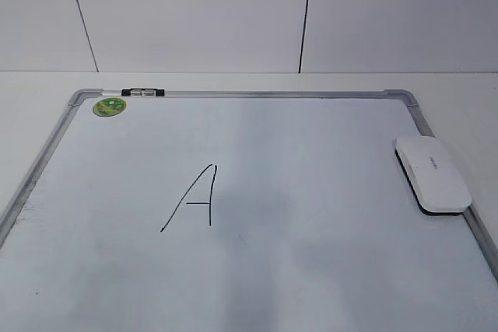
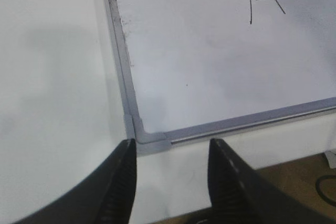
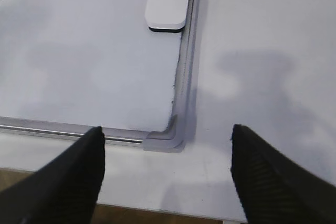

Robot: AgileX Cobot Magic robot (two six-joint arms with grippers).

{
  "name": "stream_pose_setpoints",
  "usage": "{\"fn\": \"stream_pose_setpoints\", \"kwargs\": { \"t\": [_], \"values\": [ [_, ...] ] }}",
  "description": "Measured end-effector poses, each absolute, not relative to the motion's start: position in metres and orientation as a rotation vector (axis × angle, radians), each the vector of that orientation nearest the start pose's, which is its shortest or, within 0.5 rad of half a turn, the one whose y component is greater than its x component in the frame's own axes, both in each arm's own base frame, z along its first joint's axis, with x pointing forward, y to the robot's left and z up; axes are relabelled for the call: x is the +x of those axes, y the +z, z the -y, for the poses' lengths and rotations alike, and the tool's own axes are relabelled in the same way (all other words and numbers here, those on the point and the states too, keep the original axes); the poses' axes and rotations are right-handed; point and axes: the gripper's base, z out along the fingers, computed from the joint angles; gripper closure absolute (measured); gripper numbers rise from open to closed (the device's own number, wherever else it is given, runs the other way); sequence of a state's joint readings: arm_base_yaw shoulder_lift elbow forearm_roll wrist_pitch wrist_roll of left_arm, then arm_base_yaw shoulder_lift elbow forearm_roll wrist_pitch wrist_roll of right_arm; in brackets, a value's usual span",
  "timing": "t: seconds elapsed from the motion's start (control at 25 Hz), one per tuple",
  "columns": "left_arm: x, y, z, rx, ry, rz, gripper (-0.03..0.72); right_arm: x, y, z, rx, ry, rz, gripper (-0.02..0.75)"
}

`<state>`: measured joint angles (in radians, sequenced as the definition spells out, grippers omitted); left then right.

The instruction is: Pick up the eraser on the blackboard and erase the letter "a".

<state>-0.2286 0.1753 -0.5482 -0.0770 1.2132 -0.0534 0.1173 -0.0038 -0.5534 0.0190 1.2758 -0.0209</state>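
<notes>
The eraser, a white oblong block with a black pad, lies on the blackboard at its right edge; it also shows in the right wrist view. No small cursive "a" shows in any view. A tall angular capital "A" is written mid-board. My left gripper is part open and empty over the table at the board's near left corner. My right gripper is open and empty at the near right corner, well short of the eraser. Neither gripper shows in the exterior view.
A green round sticker sits at the board's far left corner. A small black and silver piece lies on the far frame. White table surrounds the board; its front edge is just under both grippers. A white wall stands behind.
</notes>
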Motion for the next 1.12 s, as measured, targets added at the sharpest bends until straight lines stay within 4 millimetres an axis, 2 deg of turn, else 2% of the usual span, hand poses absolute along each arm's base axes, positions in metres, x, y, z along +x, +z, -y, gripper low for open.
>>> {"fn": "stream_pose_setpoints", "kwargs": {
  "t": [0.2, 0.52, 1.12],
  "values": [
    [0.014, 0.279, 0.01, 0.249, -0.222, -2.245, 0.349, -0.022, 0.273, 0.003, -0.154, 0.038, -2.188, 0.145],
    [0.016, 0.276, 0.01, 0.255, -0.219, -2.239, 0.349, -0.011, 0.27, 0.004, -0.148, 0.013, -2.126, 0.145],
    [0.016, 0.276, 0.011, 0.261, -0.23, -2.239, 0.349, -0.011, 0.269, 0.005, -0.147, 0.004, -2.124, 0.145]
  ]
}}
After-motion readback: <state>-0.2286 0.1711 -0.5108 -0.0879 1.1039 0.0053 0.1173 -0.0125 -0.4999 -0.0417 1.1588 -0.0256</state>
